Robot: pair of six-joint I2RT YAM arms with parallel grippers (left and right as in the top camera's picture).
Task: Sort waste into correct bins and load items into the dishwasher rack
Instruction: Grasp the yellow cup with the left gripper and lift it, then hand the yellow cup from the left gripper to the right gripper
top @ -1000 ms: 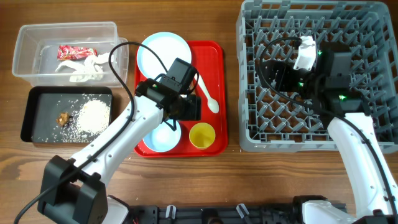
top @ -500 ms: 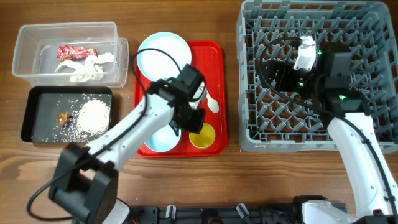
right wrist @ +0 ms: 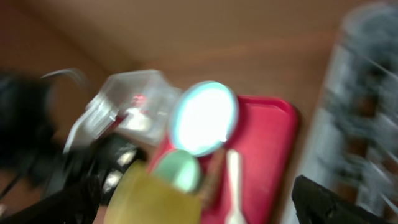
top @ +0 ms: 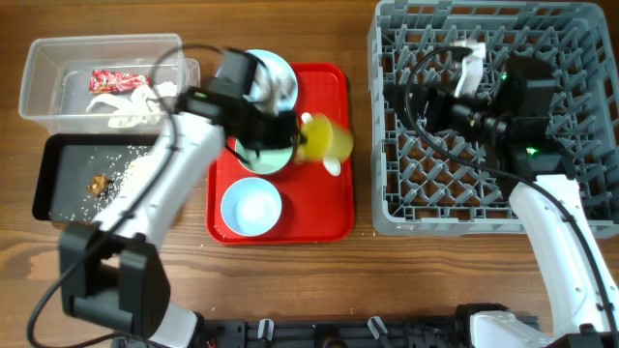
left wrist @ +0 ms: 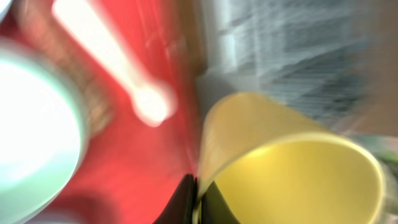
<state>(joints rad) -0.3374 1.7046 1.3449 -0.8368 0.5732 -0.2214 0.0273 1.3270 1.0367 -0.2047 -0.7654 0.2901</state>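
Observation:
My left gripper (top: 302,136) is shut on the rim of the small yellow cup (top: 328,138), which hangs tipped on its side above the red tray (top: 329,217). In the left wrist view the dark fingers (left wrist: 186,199) pinch the cup's wall (left wrist: 292,168). On the tray lie the white plate (top: 279,75), the pale green bowl (top: 263,157), the pale blue-white bowl (top: 251,206) and the white spoon (left wrist: 118,59). My right gripper (top: 440,104) hangs open over the grey dishwasher rack (top: 493,208), empty. The right wrist view is blurred.
The clear tub (top: 44,68) at the back left holds the red wrapper (top: 118,80) and white tissue (top: 135,104). The black tray (top: 58,193) in front of it holds rice (top: 143,179) and a brown lump (top: 98,183).
My left gripper closed on the yellow cup at the tray's front right and lifted it up and toward the tray's back. The right wrist tilted slightly over the rack.

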